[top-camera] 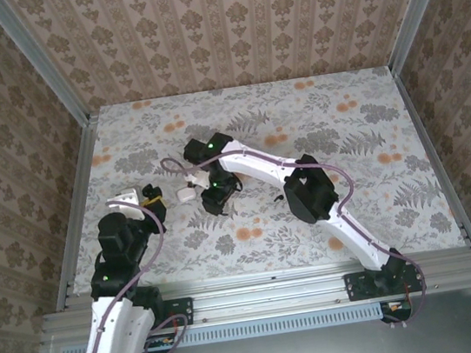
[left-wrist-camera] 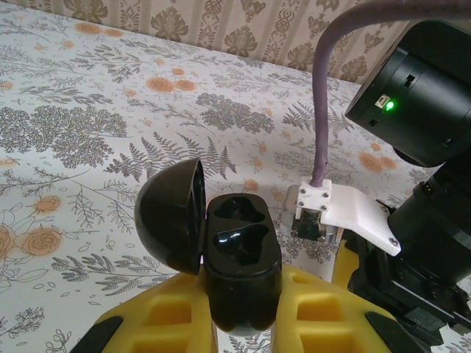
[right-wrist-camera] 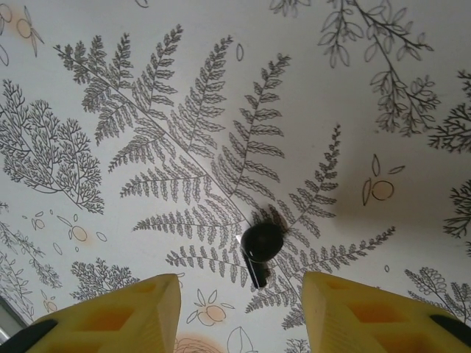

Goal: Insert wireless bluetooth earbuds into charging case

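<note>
The charging case (left-wrist-camera: 239, 250) is black and glossy. It stands upright with its round lid (left-wrist-camera: 169, 213) hinged open to the left, and my left gripper (left-wrist-camera: 243, 312) is shut on its lower body. Both of its sockets face up; the nearer one has a dark glossy shape that I cannot tell apart from the socket. In the top view the case (top-camera: 151, 192) sits at the left gripper (top-camera: 155, 203). One black earbud (right-wrist-camera: 261, 246) lies on the table, stem toward me. My right gripper (right-wrist-camera: 239, 312) hangs open above it, with a yellow finger (right-wrist-camera: 147, 309) on each side, not touching.
The right arm's wrist, white bracket (left-wrist-camera: 346, 213) and purple cable (left-wrist-camera: 320, 110) stand close to the right of the case. The right gripper (top-camera: 218, 198) is a short way right of the left one. Metal rails (top-camera: 74, 217) and patterned walls border the flowered tabletop (top-camera: 343, 126).
</note>
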